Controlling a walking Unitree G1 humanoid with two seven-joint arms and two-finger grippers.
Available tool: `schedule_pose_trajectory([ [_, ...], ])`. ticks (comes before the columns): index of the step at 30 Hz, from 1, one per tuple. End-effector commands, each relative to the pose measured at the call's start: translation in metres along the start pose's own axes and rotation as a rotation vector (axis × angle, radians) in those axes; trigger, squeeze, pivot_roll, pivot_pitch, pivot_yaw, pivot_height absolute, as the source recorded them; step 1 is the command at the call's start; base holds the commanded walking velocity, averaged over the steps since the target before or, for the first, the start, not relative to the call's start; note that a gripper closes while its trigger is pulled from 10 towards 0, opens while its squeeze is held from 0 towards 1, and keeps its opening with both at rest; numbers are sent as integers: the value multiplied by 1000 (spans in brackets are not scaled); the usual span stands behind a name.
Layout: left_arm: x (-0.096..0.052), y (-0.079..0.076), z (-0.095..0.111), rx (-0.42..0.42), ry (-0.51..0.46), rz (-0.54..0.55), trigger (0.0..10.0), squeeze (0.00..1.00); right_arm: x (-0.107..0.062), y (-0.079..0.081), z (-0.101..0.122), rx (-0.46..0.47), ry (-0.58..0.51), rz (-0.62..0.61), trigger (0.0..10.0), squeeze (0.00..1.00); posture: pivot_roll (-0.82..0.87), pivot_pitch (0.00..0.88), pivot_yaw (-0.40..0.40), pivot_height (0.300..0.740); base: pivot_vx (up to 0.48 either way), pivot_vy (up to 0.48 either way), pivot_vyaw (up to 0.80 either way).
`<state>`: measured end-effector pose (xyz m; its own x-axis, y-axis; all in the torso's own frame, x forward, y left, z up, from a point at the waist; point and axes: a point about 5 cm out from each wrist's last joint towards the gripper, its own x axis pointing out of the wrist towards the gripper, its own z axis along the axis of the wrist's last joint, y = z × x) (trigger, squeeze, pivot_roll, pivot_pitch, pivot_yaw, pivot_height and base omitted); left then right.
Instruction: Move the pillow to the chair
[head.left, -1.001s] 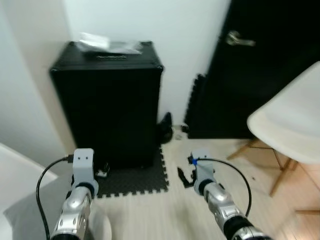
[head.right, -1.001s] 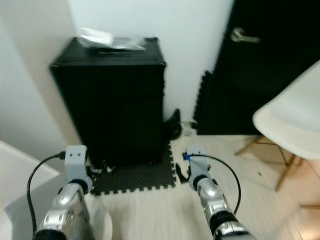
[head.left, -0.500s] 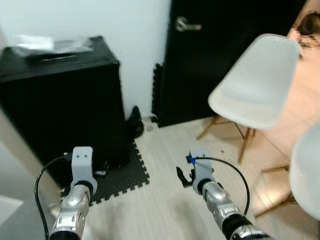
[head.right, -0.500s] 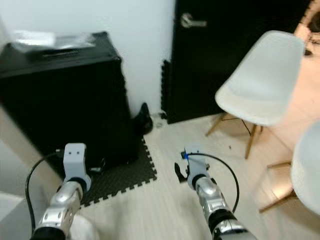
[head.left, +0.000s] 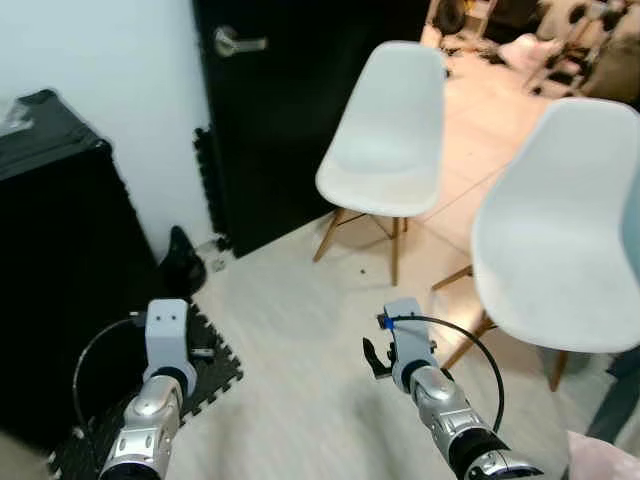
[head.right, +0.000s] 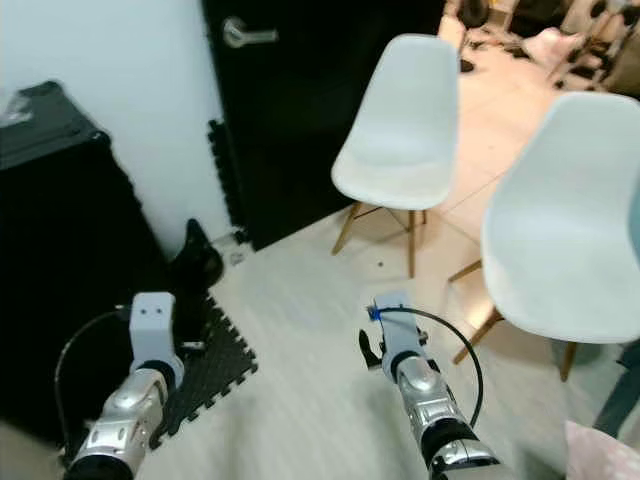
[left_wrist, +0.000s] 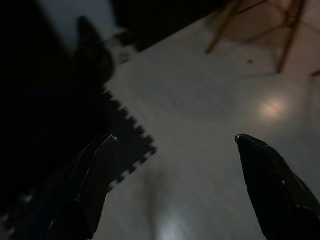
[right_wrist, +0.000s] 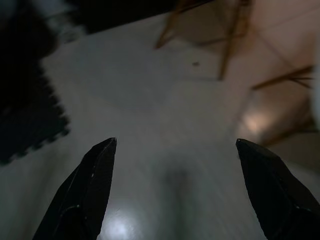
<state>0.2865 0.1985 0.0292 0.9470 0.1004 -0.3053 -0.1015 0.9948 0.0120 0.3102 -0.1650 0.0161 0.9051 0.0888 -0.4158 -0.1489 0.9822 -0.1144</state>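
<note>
Two white shell chairs on wooden legs stand ahead on the pale floor: a farther chair (head.left: 385, 140) by the door and a nearer chair (head.left: 560, 240) to my right. A bit of pink soft fabric (head.left: 603, 457), perhaps the pillow, peeks in at the lower right corner. My left gripper (left_wrist: 175, 137) is held low over the floor, open and holding nothing. My right gripper (right_wrist: 175, 142) is likewise open and unloaded, hovering above the floor in front of the nearer chair; its fingers (head.left: 375, 358) show dark below the wrist.
A black door (head.left: 290, 90) with a silver handle is ahead on the left. A tall black case (head.left: 50, 250) stands at the far left on a dark foam mat (head.left: 205, 375), with a black shoe (head.left: 182, 265) beside it. More furniture lies beyond the chairs.
The camera has swung to the right: the black case slid off to the left and the two chairs came into view. Both arms keep the same pose, grippers open.
</note>
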Motion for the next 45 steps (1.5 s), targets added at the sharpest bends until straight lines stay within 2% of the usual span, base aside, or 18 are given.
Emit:
schedule_pose_trajectory([
  [1,-2,0,-8,12,38,5,10000,0,-1,0,-4,33,14,-13,10000,0,0,45,-7,705,0,0,-800],
  [7,1,-9,-4,40,30,-27,10000,0,-4,1,-14,100,50,-47,10000,0,4,37,1,705,0,0,-800],
  [16,5,-7,0,59,29,-47,10000,0,-5,4,-17,125,52,-54,10000,0,11,36,35,705,0,0,-800],
  [28,8,-7,3,64,32,-37,10000,0,-5,4,-18,139,51,-65,10000,0,4,37,40,705,0,0,-800],
  [34,8,-8,2,29,29,-19,10000,0,-4,5,-17,90,64,-35,10000,0,3,37,32,705,0,0,-400],
  [35,7,-9,-1,12,36,-7,10000,0,-3,10,-15,41,65,11,10000,0,-10,43,9,705,0,0,0],
  [38,5,-11,-5,3,42,5,10000,0,-3,13,-12,-6,53,50,10000,0,-12,47,-27,705,0,0,0],
  [45,1,-11,-11,-12,49,51,10000,0,0,16,-8,-47,55,102,10000,0,2,58,-81,705,0,0,0],
])
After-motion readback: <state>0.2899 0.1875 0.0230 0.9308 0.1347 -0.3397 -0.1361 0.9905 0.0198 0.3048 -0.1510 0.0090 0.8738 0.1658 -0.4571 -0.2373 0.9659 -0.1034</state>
